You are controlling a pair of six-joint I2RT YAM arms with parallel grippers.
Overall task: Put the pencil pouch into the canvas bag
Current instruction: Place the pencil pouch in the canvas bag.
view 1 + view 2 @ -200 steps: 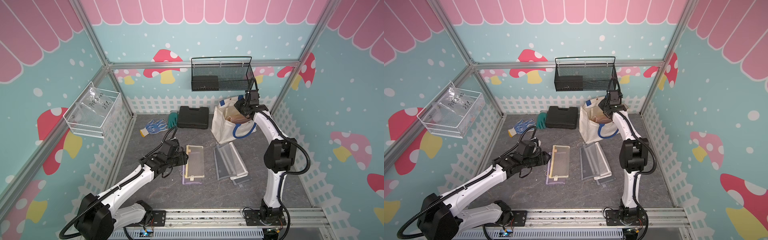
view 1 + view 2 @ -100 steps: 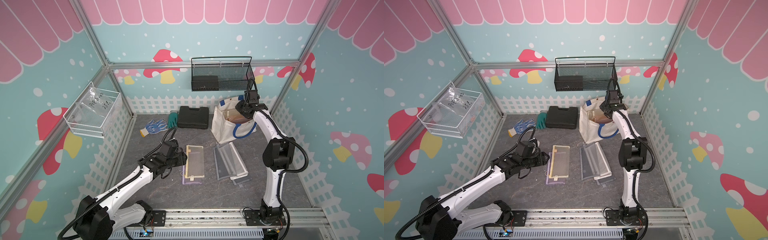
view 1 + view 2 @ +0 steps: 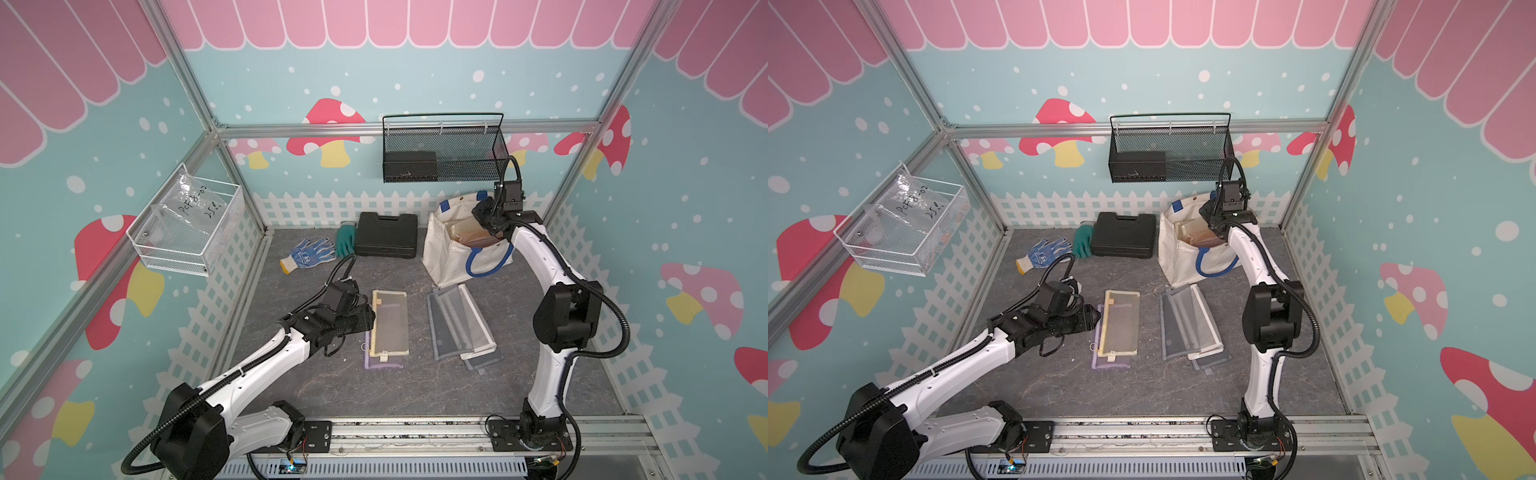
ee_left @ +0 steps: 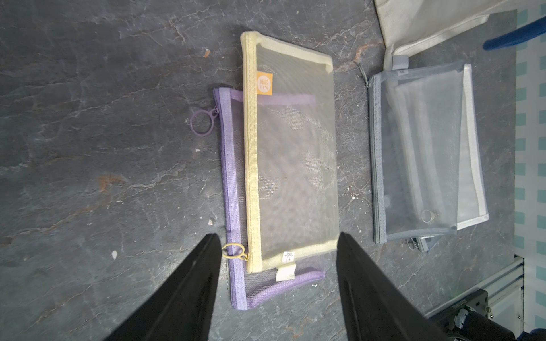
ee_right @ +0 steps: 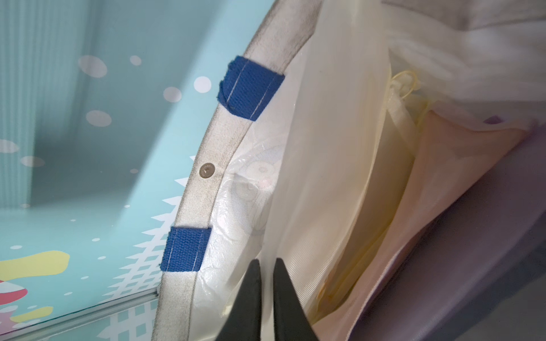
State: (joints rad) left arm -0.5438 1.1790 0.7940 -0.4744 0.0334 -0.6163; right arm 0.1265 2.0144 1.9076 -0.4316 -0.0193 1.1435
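Note:
The canvas bag (image 3: 446, 257) (image 3: 1177, 257), cream with blue handles, stands open at the back right. My right gripper (image 3: 484, 214) (image 3: 1209, 216) reaches into its mouth. In the right wrist view its fingertips (image 5: 266, 261) are almost together just inside the bag's rim (image 5: 204, 192), pinching the edge of a whitish translucent pencil pouch (image 5: 319, 177). Yellowish and pink pouches lie deeper in the bag. My left gripper (image 3: 371, 320) (image 4: 279, 236) hangs open over the near end of a yellow mesh pouch (image 3: 390, 324) (image 4: 292, 153). That pouch lies on a purple one (image 4: 233, 183).
Grey and white mesh pouches (image 3: 457, 328) (image 4: 413, 153) lie stacked right of the yellow one. A black hard case (image 3: 386, 239), a blue-white glove (image 3: 309, 253) and a green glove (image 3: 345, 243) sit at the back. A black mesh basket (image 3: 442, 153) and a white wire basket (image 3: 187, 228) hang on the walls.
My right gripper has risen slightly at the bag's mouth. The left arm has barely shifted and stays open over the yellow pouch.

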